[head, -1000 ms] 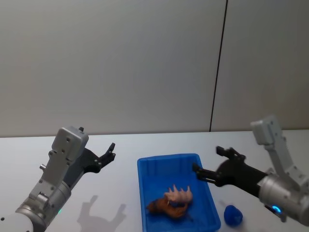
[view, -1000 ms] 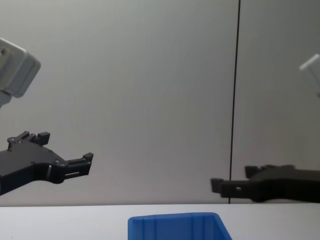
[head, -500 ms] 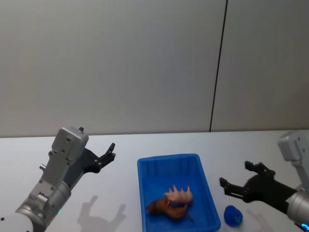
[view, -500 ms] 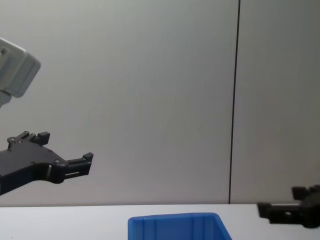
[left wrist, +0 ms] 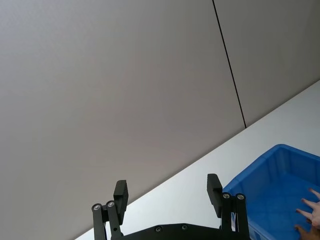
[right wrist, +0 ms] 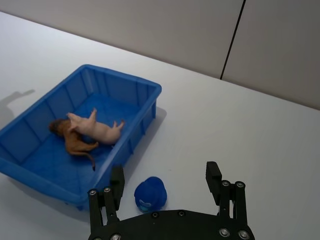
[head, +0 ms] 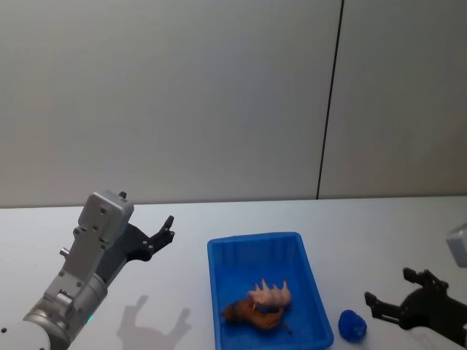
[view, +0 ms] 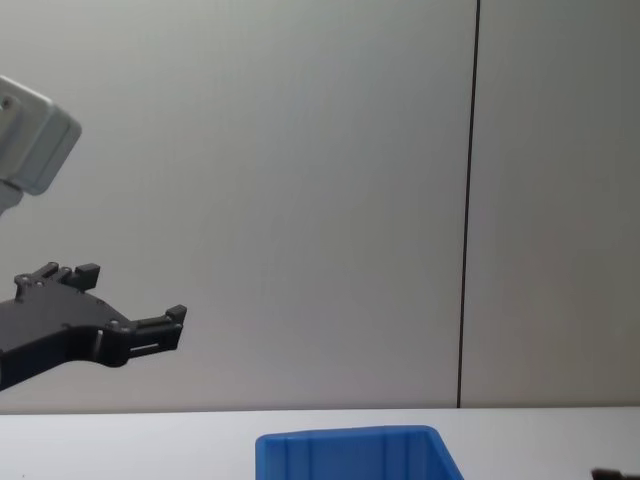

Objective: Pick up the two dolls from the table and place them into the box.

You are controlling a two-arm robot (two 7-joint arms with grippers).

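Left gripper [head: 160, 235]: raised above the desk [head: 190, 216] left of the box, fingers spread wide, nothing between them, touching nothing. Chest view has it [view: 130, 295] in the air against the wall; the left wrist view shows both fingers [left wrist: 120, 192] well apart.

Box [head: 252, 239]: blue, on the desk at centre, between the two grippers.

Pink doll [head: 271, 294]: lying inside the box, on its floor, toward the near end.

Brown doll [head: 244, 313]: also in the box, pressed against the pink doll and partly under it.

Blue item [head: 352, 324]: small, rounded, on the desk just beside the box's near right corner, apart from it. Carries a pale mark [right wrist: 145, 205], too small to read.

Right gripper [head: 390, 288]: low, right of the blue item, fingers released and wide apart, empty, clear of the item and the box.
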